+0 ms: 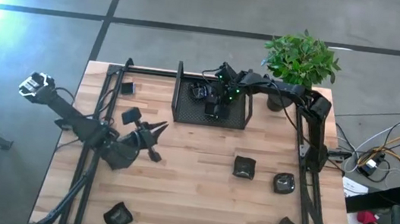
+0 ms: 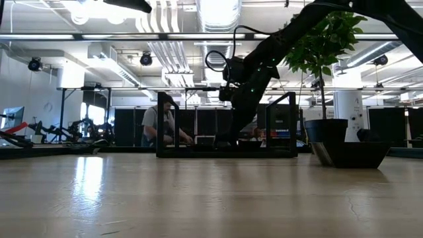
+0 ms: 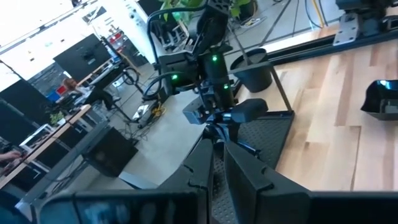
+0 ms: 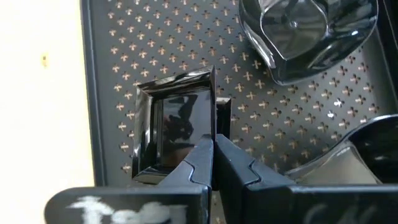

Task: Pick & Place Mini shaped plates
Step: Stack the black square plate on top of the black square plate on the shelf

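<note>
Right wrist view: right tool (image 4: 214, 163) pinches a square plate's (image 4: 177, 124) rim inside the mesh tray (image 4: 106, 74); left tool (image 1: 157, 139) hovers closed, empty, over the desk (image 1: 192, 180). No readable writing.

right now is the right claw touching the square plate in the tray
Touching. The right wrist view shows the right claw shut on the rim of the square plate, which sits over the mesh tray floor.

Overhead view of a wooden tabletop (image 1: 185, 171). The right end effector (image 1: 212, 107) reaches into a mesh tray (image 1: 241, 121) beside a plant (image 1: 302, 59). The left end effector (image 1: 160, 128) hovers mid-table. Small black plates (image 1: 244, 167) lie scattered.
</note>
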Available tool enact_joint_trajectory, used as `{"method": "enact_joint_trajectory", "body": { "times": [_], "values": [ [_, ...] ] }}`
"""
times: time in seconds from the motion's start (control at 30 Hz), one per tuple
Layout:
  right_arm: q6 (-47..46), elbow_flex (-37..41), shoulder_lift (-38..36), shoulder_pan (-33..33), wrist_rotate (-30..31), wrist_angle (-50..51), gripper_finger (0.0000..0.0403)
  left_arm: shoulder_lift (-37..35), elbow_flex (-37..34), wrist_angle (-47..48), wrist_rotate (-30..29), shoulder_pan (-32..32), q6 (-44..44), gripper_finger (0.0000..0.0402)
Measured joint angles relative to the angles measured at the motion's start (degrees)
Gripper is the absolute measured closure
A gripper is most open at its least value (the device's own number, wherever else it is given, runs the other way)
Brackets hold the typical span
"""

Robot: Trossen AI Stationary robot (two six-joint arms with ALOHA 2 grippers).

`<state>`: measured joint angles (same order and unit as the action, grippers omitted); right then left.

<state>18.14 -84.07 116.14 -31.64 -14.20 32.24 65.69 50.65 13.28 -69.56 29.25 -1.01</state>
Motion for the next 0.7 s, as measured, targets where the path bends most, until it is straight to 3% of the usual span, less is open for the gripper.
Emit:
{"method": "enact_joint_trajectory", "body": {
  "times": [0.37,0.7],
  "values": [
    [-3.0,0.0,0.0,0.0,2.3,0.5,0.0389,0.0,-0.1,0.0,0.0,-0.3,0.1,0.0365],
    [-3.6,0.0,-0.1,0.0,2.3,1.5,0.0312,0.0,-0.2,0.0,0.1,-0.3,0.2,0.0365]
  ]
}}
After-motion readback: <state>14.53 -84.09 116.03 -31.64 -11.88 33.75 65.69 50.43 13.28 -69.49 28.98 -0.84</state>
